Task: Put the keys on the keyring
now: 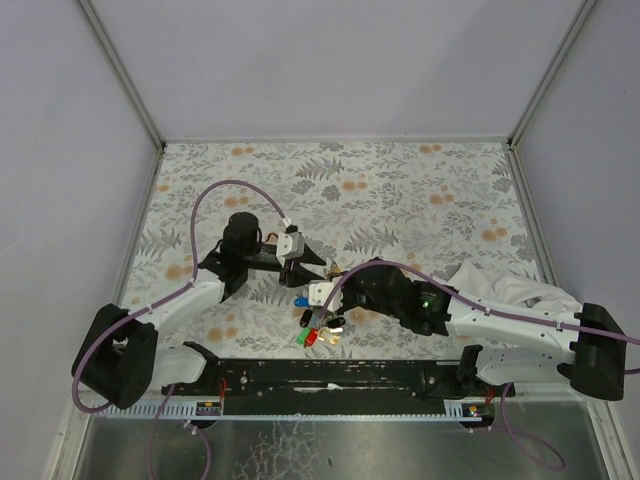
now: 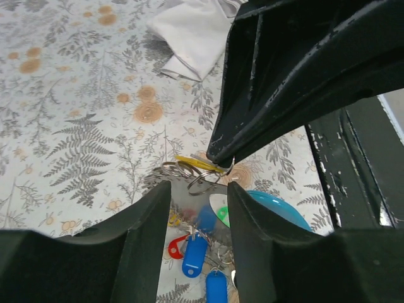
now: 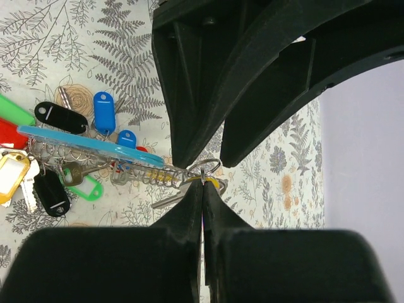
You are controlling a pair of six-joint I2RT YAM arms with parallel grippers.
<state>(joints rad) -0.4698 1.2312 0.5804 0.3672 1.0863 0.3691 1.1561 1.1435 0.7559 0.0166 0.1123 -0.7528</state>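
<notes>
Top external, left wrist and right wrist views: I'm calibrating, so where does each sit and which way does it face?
Top external: above and behind the bases, facing down on the fern-patterned table; left arm and right arm show.
Left wrist: on the left arm, facing past the left end effector to the right end effector pinching a yellow-headed metal key.
Right wrist: on the right arm, facing the left end effector past its own shut fingers.
Shared: both wrist views show the thin metal keyring.
</notes>
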